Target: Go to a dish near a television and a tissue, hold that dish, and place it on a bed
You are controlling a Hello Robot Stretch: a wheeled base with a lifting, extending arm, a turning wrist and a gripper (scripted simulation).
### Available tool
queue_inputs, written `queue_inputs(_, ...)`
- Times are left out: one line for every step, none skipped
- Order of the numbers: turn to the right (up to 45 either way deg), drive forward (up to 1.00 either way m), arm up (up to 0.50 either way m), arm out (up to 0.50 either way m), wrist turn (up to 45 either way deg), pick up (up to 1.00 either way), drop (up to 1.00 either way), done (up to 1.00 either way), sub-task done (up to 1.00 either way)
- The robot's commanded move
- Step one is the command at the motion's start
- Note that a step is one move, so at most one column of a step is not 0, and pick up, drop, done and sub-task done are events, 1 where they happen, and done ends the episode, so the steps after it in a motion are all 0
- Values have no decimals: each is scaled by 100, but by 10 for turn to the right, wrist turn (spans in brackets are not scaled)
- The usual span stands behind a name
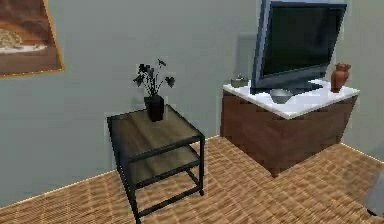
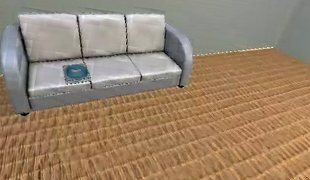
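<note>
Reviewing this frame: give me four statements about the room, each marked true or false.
1. The television stands on a white-topped cabinet. True.
2. The plant stands on the floor. False: it stands on top of the side table.
3. A grey dish lies on the cabinet in front of the television. True.
4. The sofa has two back cushions. False: it has three.

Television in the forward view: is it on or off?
It looks off: the television has a uniformly dark screen with no picture on it. It stands upright on the white-topped cabinet.
</note>
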Motion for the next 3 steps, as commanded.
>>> queue_inputs(330,0,0,0,0,0,0,0,0)
queue_inputs(0,100,0,0,0,0,0,0,0)
queue_inputs(90,0,0,0,0,0,0,0,0)
